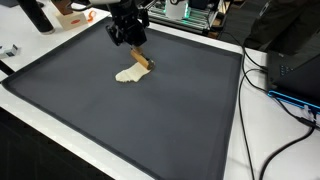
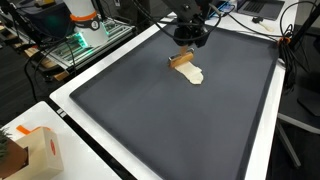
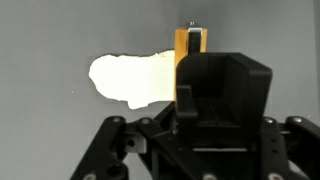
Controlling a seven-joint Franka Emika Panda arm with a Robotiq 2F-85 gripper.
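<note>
block [image 1: 143, 62] in gripper [image 1: 136, 52] | block at edge of patch [image 1: 128, 75] | patch on mat [image 1: 120, 130], arm-side half
</note>
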